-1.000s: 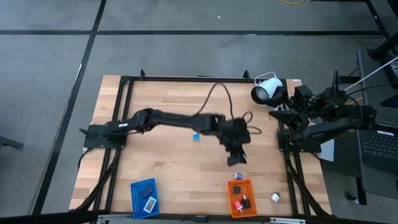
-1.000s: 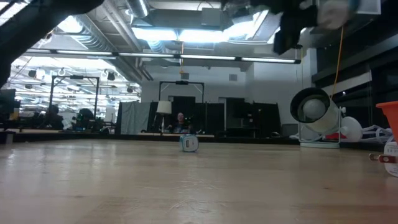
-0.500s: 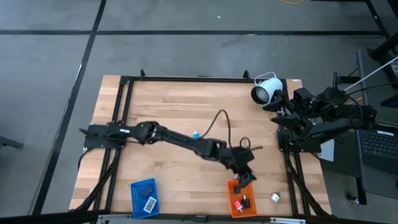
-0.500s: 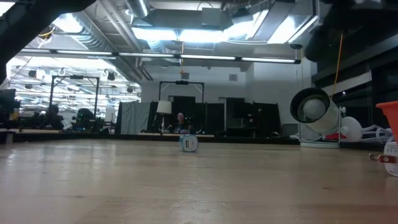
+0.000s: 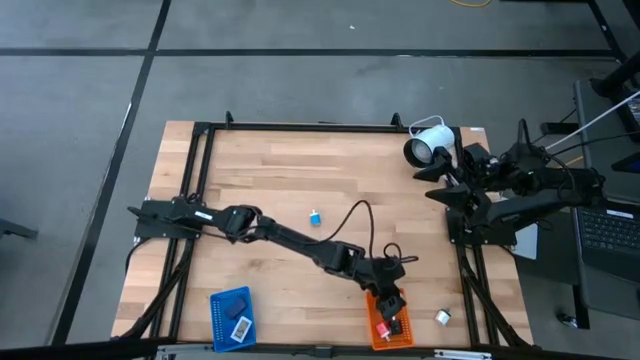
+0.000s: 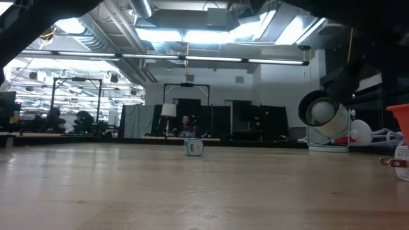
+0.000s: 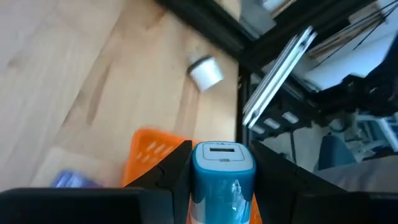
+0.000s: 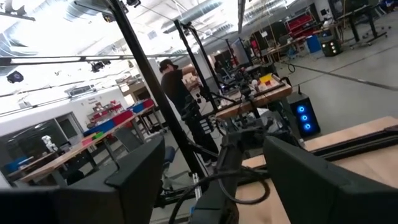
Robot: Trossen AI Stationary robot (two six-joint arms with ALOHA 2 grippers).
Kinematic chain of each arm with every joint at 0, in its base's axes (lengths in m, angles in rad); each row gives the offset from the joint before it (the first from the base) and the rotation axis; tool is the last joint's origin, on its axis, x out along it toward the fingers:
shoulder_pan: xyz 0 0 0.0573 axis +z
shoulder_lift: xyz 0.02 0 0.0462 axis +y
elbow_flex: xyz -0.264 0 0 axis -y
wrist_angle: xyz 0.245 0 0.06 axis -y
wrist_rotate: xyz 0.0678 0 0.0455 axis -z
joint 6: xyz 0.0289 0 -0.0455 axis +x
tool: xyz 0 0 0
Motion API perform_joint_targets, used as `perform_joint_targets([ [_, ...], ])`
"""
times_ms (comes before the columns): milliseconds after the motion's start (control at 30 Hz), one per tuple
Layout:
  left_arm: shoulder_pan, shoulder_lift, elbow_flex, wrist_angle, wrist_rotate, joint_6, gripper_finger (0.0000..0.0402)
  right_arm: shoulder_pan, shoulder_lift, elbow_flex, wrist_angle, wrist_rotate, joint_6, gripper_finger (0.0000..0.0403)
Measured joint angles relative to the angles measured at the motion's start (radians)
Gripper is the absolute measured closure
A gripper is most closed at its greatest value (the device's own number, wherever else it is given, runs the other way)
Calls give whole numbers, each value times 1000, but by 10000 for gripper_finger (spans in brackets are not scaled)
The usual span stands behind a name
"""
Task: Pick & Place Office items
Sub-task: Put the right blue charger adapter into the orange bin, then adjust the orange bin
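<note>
Two arms, high view: left gripper (image 5: pixel 388 308) hangs over the orange tray (image 5: pixel 376 331); right arm waits at the desk's (image 5: pixel 260 170) right edge.
Low view: blue-white item (image 6: pixel 194 147) sits mid-desk.
Left wrist view: fingers (image 7: pixel 171 171) clamped on a blue-white block (image 7: pixel 222 171).
Advice: centre over the tray, descend, then release.
Right wrist view: gripper spread apart (image 8: pixel 214 180).

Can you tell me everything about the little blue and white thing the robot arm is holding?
The blue-and-white piece is a small chunky block with rounded corners. Its body is light blue and looks like shiny plastic, and its top face is white with a small dark slot or marking on it. It stands between the left gripper's two dark fingers, which press on both its sides. The gripper holds it over the orange tray near the table's front edge. Its lower part is out of view.
</note>
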Motion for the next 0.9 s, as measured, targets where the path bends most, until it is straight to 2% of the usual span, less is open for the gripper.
perform_joint_targets([
  [133,3,10,1,-7,1,7,272,0,21,0,0,2,22,124],
  [400,2,21,0,-16,9,5,209,0,29,0,1,2,19,124],
  [567,3,20,0,-33,13,28,200,0,29,0,1,2,13,124],
  [733,12,19,0,-26,136,33,224,0,29,0,1,2,7,124],
  [800,15,16,0,-27,179,29,245,0,29,0,1,2,6,124],
  [900,16,15,0,-37,187,15,285,0,29,0,1,2,6,124],
])
